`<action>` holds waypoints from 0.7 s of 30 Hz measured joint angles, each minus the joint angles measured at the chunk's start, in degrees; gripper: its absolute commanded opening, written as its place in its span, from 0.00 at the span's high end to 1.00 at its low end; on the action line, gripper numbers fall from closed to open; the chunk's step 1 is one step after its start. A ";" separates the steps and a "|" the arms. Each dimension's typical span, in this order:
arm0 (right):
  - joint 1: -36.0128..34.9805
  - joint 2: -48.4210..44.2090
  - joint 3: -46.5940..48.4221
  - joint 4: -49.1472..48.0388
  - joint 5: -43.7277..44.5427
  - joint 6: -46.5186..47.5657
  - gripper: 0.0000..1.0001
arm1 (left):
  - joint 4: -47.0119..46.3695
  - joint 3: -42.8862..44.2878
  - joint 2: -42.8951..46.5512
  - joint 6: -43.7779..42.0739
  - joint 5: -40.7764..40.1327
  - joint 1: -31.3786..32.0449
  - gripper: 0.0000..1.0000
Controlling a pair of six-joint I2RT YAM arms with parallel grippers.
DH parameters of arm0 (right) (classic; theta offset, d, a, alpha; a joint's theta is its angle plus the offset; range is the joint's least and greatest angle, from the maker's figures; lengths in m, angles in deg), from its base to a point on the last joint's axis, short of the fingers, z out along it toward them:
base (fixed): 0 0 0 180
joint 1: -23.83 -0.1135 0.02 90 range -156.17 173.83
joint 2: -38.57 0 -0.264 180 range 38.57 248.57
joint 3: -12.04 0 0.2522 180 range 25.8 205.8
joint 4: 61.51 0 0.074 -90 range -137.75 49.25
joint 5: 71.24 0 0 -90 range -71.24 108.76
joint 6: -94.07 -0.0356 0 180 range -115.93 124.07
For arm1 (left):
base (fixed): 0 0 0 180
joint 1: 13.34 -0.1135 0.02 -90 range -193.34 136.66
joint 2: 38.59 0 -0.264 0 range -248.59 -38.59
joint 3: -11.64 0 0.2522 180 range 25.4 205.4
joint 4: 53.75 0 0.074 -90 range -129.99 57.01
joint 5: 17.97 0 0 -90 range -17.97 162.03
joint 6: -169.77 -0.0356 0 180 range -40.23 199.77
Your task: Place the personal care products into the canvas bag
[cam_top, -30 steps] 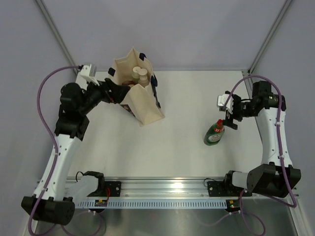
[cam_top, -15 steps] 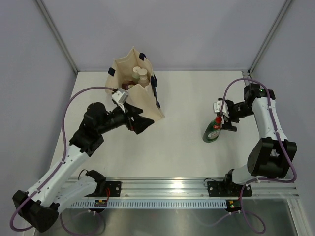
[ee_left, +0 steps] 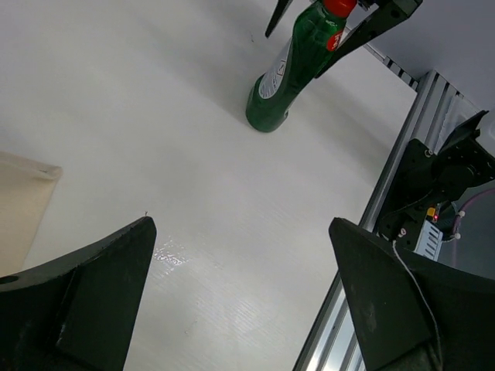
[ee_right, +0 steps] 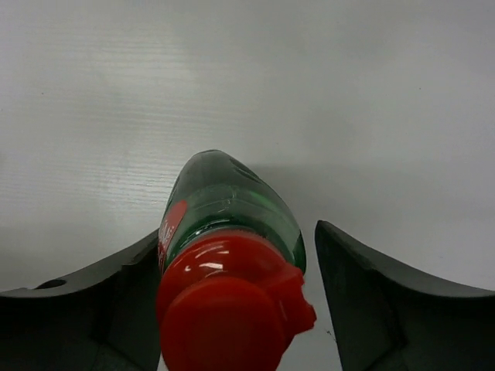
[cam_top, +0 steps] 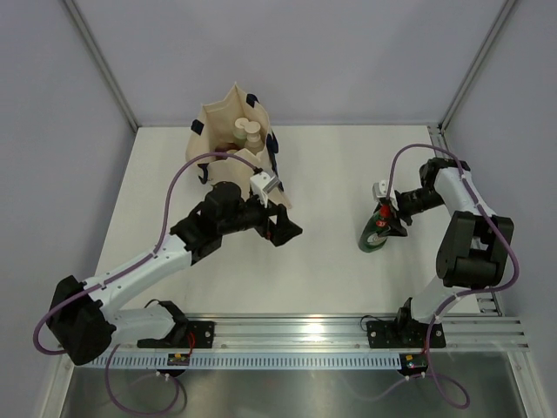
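Left jaws now away from canvas bag (cam_top: 223, 120)

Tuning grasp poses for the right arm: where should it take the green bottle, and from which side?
Probably the narrow neck under the red cap, from above, a finger each side. The green bottle stands on its base and widens downward. The right gripper straddles that neck.

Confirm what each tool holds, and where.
Nothing gripped yet. Right tool straddles the neck of the green bottle below the red cap, a gap at one finger. Left tool open, empty.
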 measured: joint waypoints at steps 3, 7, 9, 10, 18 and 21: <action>0.00 1.73 0.00 0.15 -1.57 -0.44 0.69 | -2.51 -0.04 0.02 0.02 -1.20 0.37 0.01; 0.00 2.14 -0.02 -0.15 -2.93 -1.38 1.00 | -6.34 -0.92 -0.33 0.02 -2.05 1.68 0.01; 0.00 2.14 -0.02 -0.31 -3.69 -2.29 1.00 | -8.07 -1.03 -1.60 0.00 -2.10 2.54 0.01; 0.00 2.14 0.00 -0.39 -4.50 -3.10 1.00 | -8.87 -1.03 -2.60 -0.02 -2.12 2.95 0.01; 0.00 2.14 7.26 -0.28 -15.72 -19.19 1.00 | -9.94 2.69 -13.57 -2.14 -2.80 5.31 0.01; -0.20 2.14 10.32 -0.66 -20.50 -28.94 1.00 | -8.20 4.74 -14.12 -3.52 -4.44 5.51 0.01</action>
